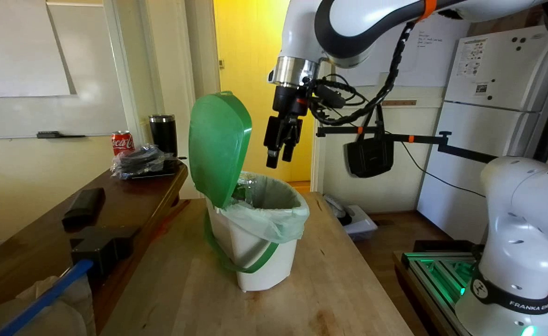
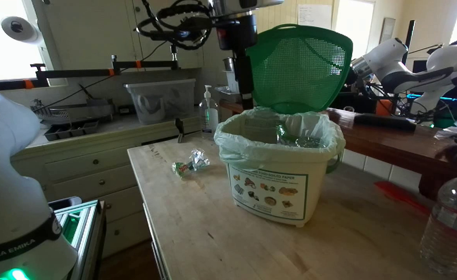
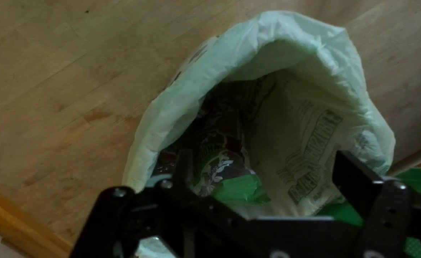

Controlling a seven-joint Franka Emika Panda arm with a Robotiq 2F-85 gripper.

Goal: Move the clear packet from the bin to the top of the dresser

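The white bin (image 1: 271,261) stands on the wooden dresser top (image 1: 199,289), its green lid (image 1: 220,144) tipped up and its pale liner bag (image 3: 268,36) folded over the rim. In the wrist view a see-through plastic bag with leaf print and a green end (image 3: 241,188) lies inside; I cannot tell whether it is the clear packet. No purple middle or yellowish end shows. Clear plastic also shows in the bin in an exterior view (image 2: 308,142). My gripper (image 1: 279,161) is open and empty above the bin; its fingers (image 3: 264,166) are wide apart over the opening.
A crumpled shiny wrapper (image 2: 191,163), a pump bottle (image 2: 209,114) and a water bottle (image 2: 452,225) are on the dresser top. A red object (image 2: 401,196) lies beside the brown bench (image 1: 115,205), which holds a can (image 1: 122,142) and a black tumbler (image 1: 163,135).
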